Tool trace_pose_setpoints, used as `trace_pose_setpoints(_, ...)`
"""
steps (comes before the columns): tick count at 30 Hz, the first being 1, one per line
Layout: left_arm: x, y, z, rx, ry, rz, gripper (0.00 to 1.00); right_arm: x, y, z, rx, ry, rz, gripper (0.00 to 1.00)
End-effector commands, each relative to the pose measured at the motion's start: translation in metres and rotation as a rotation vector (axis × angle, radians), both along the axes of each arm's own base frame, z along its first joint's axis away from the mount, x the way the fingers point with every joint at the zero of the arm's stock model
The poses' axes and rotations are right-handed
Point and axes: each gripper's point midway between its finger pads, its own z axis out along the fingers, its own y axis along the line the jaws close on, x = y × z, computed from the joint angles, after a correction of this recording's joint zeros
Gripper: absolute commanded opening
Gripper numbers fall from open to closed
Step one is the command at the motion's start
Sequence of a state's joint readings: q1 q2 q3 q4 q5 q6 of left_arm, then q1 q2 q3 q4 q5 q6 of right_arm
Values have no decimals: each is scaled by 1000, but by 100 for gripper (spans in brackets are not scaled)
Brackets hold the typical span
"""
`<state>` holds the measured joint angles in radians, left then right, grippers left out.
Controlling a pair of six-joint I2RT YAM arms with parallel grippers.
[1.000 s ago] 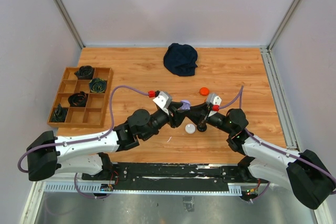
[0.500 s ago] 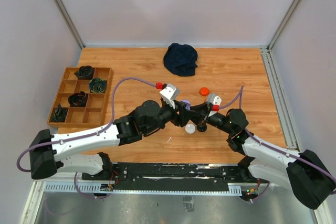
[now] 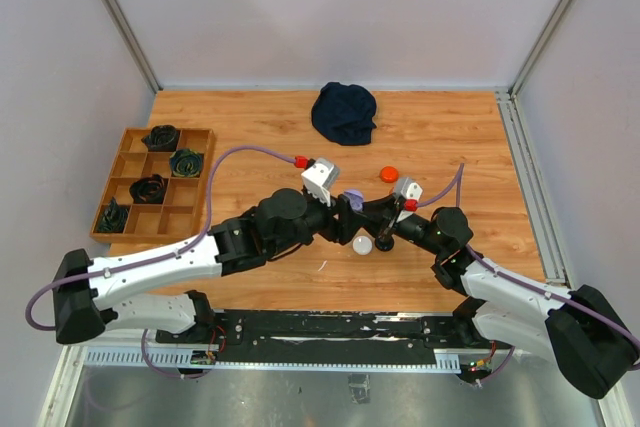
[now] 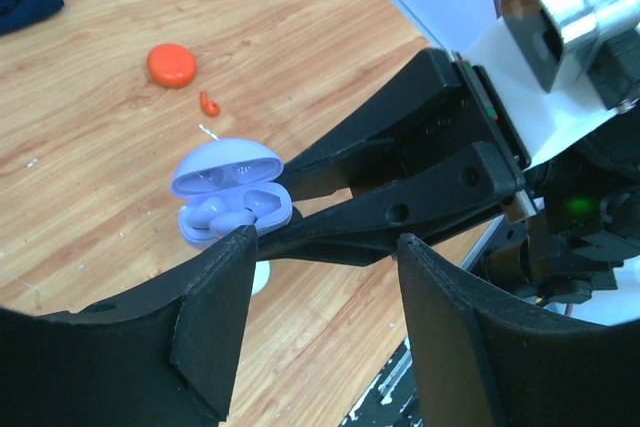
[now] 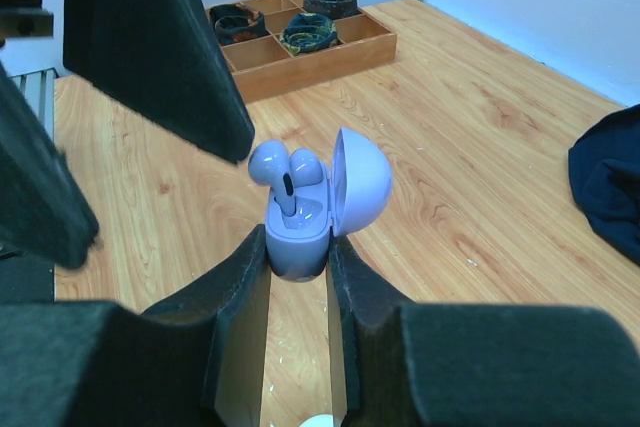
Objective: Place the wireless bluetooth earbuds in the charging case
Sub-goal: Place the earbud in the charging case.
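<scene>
Two robot arms meet above the middle of a wooden surface (image 3: 250, 137). The right pincer (image 5: 298, 247) is clenched on the base of a small purple charging case (image 5: 350, 187), holding it up off the surface with its domed lid hinged open. Two purple earbuds (image 5: 272, 163) sit inside the base of the case, side by side.

The left pincer (image 4: 325, 247) is released, its two black fingers (image 4: 215, 317) spread wide. One fingertip is just beside the lower edge of the case; whether it touches cannot be told.

On the surface beyond the case, toward the far edge and a little right of the middle, lies an orange round case (image 4: 171, 64). A tiny orange earbud (image 4: 209, 103) lies near it, apart from it. A white round case (image 3: 361, 244) rests on the surface below the two pincers, toward the near edge.

A crumpled dark blue cloth (image 3: 344, 112) lies by the far edge. A wooden tray (image 3: 110, 185) with compartments stands along the left edge, and several compartments hold rolled dark items (image 3: 186, 161).
</scene>
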<state>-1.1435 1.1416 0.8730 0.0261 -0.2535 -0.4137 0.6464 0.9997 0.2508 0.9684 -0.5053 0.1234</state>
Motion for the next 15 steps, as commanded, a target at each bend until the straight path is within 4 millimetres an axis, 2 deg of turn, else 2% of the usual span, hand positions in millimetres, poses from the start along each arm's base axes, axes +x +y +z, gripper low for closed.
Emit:
trace_pose_setpoints(1,1,11,33,-70,-49,34,65,-4,3,12,31,-46,18,6)
trace_pose_setpoints(8,14,26,26,-31,-48,136,70,-4,4,11,31,-42,22,6)
trace_pose_setpoints(15,12,12,18,-4,-13,91,70,-4,3,12,31,-45,21,6)
